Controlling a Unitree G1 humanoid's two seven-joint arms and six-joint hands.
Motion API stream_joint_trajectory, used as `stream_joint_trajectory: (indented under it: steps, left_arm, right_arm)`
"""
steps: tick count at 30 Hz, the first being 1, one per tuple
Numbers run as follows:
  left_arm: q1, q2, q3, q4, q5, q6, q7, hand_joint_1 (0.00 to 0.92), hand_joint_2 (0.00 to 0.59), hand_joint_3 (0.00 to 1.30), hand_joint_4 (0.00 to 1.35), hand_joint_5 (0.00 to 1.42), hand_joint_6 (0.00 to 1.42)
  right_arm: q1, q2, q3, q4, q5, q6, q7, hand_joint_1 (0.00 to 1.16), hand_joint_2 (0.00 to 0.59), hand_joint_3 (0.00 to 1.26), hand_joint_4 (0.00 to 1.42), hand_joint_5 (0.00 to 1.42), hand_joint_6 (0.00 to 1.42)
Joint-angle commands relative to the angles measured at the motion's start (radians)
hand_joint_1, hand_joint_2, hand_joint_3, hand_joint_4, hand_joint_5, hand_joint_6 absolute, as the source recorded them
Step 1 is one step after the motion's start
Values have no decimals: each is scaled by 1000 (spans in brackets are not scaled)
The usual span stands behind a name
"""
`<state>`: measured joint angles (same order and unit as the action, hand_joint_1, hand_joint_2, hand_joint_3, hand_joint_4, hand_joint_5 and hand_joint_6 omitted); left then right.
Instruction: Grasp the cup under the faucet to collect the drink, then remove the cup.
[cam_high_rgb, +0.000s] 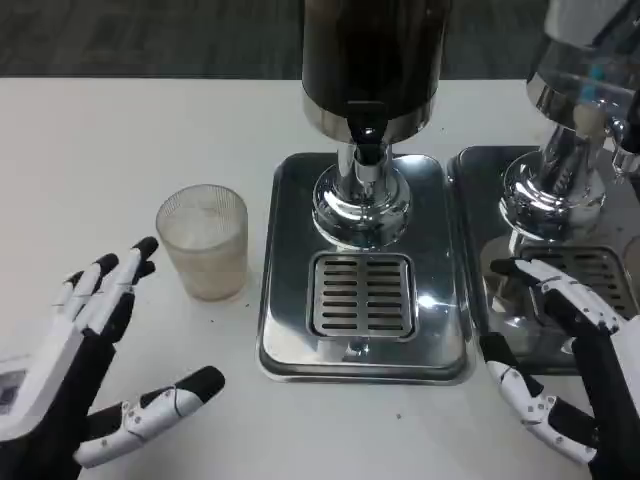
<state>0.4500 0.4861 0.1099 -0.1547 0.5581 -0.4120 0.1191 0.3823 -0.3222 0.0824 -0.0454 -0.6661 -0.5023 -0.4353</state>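
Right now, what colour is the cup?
Clear and see-through, with ribbed sides; the cup shows best in the head view.

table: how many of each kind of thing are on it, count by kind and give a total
cup: 1
dispenser: 2, a dark one at centre and a clear one at right
drip tray: 2, one under the dark dispenser and one under the clear dispenser
robot hand: 2, left and right, both holding nothing
total: 7

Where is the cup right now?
The cup stands upright on the white table, left of the dispenser's steel tray, not under the faucet, just beyond the open left hand.
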Motion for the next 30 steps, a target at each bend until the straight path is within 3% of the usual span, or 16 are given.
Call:
stream_joint_trajectory:
  steps: [1, 13, 23, 30]
  left_arm:
    - [-59, -16, 14, 73, -33, -9, 30, 0, 62, 0, 0, 0, 0]
    - [-296, -22, -10, 339, -90, -63, 68, 3, 45, 0, 0, 38, 27]
    - [-463, -11, -23, 618, -115, -160, 122, 130, 32, 0, 0, 119, 118]
    - [-543, 13, -34, 779, -119, -205, 149, 169, 28, 0, 0, 148, 151]
  right_arm:
    - [3, 0, -5, -9, 7, 0, 9, 411, 397, 294, 233, 273, 404]
    - [12, 22, 1, -31, -7, 14, 5, 411, 397, 294, 252, 287, 408]
    - [17, 60, 20, -35, -34, 22, -11, 411, 397, 303, 287, 296, 408]
    - [5, 76, 32, -29, -44, 22, -13, 411, 397, 315, 316, 304, 417]
